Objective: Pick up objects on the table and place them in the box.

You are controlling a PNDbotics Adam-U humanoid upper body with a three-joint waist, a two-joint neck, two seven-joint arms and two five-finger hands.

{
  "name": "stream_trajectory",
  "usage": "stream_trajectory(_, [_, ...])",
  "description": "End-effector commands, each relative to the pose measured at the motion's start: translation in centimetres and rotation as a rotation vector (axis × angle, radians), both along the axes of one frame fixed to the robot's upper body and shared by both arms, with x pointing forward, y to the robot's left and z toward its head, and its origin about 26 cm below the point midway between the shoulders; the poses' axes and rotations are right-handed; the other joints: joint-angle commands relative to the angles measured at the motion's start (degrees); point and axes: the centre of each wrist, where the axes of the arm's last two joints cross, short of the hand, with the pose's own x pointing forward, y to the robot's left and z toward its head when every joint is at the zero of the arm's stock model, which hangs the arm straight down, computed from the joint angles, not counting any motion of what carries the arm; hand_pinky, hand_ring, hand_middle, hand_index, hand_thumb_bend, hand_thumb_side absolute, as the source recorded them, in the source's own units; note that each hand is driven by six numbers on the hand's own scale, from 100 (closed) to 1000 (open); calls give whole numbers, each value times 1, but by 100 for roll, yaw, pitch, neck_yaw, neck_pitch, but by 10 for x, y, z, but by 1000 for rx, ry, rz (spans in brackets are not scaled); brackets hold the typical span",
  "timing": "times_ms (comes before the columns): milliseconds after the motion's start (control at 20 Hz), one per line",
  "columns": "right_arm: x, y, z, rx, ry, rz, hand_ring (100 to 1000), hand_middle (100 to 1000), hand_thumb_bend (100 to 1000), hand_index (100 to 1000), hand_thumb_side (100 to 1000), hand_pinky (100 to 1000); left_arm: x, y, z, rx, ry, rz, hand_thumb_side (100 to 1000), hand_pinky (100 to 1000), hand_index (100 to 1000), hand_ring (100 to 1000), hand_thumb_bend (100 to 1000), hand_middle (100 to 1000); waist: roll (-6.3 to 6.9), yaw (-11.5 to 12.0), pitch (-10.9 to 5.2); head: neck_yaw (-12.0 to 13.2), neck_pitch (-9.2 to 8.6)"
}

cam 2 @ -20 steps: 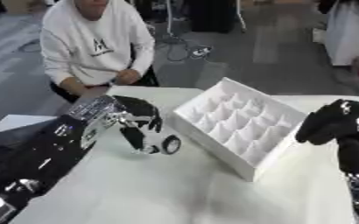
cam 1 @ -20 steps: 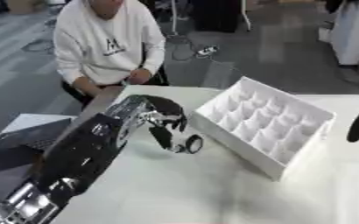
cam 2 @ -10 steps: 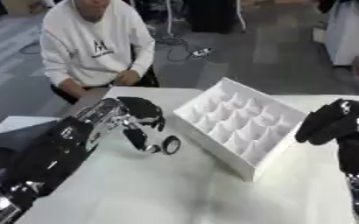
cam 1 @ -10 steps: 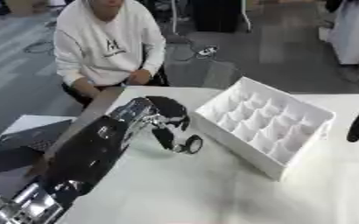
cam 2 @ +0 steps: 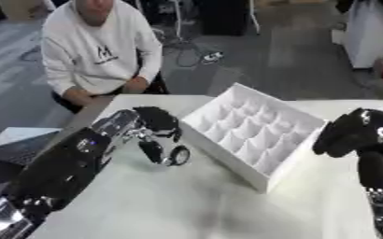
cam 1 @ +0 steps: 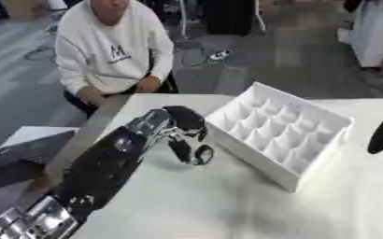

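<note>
My left hand (cam 1: 184,122) reaches in from the lower left, its fingers curled down over a small dark ring-shaped object (cam 1: 201,154) on the white table (cam 1: 195,205), just left of the box. The white box (cam 1: 278,132) with many small compartments sits askew at centre right. My right hand (cam 2: 351,134) hangs at the right edge beside the box, fingers curled with nothing in them.
A person in a white sweatshirt (cam 1: 113,46) sits at the table's far left edge, hands near the rim. A grey laptop-like item (cam 1: 19,149) lies off the table's left side. Bare tabletop spreads in front of the box.
The left hand's fingers have not closed further over the ring object; it stays in the same place. The right hand has not moved.
</note>
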Motion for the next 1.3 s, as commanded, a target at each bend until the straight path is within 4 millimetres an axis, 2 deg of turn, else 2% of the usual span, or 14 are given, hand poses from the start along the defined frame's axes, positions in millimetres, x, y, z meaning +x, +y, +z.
stream_trajectory(50, [-4,3,7,-16,-63,26,467,491,100,568,640,381,5,2,16,23,-49,55,676,201,732,461,424,585,7,11,-144,49,-28])
stream_trajectory(250, [-5,2,6,-19,-58,24,467,491,100,568,639,382,11,2,13,55,-29,165,690,204,725,458,422,589,38,14,-168,50,22])
stream_trajectory(450, [-6,2,6,-17,-55,25,467,491,100,568,638,382,15,2,7,55,-8,203,690,203,725,456,419,583,55,3,-186,38,50])
stream_trajectory(800, [-6,2,5,-19,-51,23,467,491,100,569,638,382,18,-6,5,18,11,180,684,177,722,436,355,565,71,-14,-204,25,72])
stream_trajectory(1200, [-7,2,4,-20,-45,23,467,492,100,569,638,383,18,-12,10,-42,55,161,686,161,722,427,368,556,98,-38,-227,-2,66])
stream_trajectory(1300, [-7,2,4,-20,-44,23,467,492,100,569,638,383,18,-13,12,-46,64,161,689,165,727,430,400,560,105,-43,-226,-7,72])
